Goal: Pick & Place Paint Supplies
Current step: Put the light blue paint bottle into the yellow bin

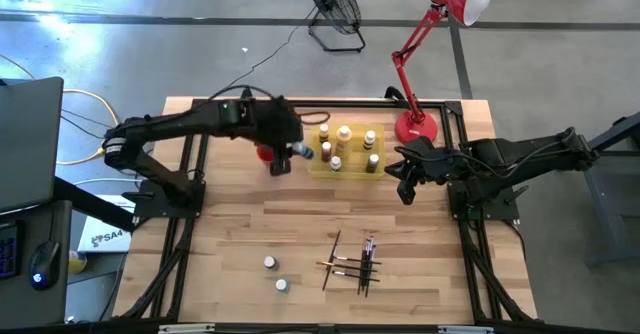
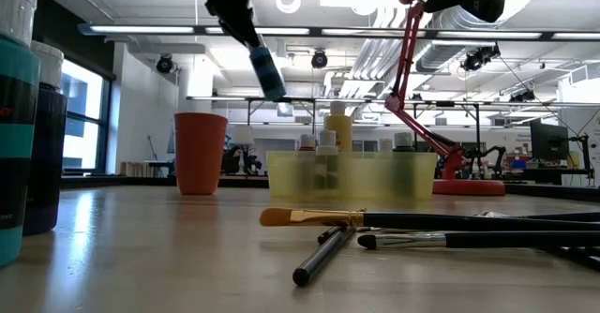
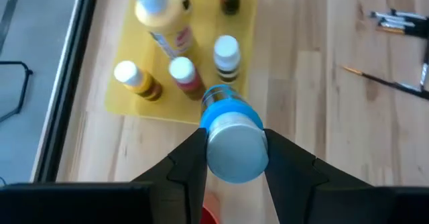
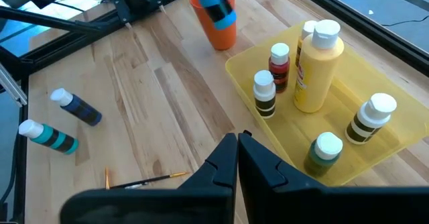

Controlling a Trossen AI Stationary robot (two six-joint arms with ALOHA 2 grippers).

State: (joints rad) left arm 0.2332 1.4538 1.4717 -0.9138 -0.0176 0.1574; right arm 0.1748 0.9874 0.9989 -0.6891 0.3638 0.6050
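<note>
Bottles first: from my screen I count six standing upright in the yellow tray (image 4: 382,158) at the far middle of the table (image 1: 230,234). The biggest is a yellow bottle (image 4: 316,66) with a white cap. Around it stand a red-bodied one (image 4: 279,66), two dark banded ones (image 4: 264,95) (image 4: 370,119) and a green one (image 4: 324,155); a sixth shows only as a cap behind the yellow bottle.

My left gripper (image 3: 232,158) hangs above the table just beside the tray's left edge, its fingers clamped on a blue bottle (image 3: 230,133) with a pale cap. It is tilted in the low view, well off the wood. The red cup (image 2: 201,153) stands on the table beneath it, next to the tray.

My right gripper (image 4: 238,158) waits near the tray's right end with its fingers pressed together and nothing between them (the red lamp (image 1: 436,34) stands just behind that arm).

Two more bottles stand upright near the front left of the table, close together but apart: a teal banded one (image 4: 48,136) and a dark blue one (image 4: 76,106). To their right, at front centre, lies a loose heap of brushes (image 1: 355,260), crossing one another. One brush (image 2: 309,217) has an ochre tip and a gold ferrule, seen plainly in the low view.
</note>
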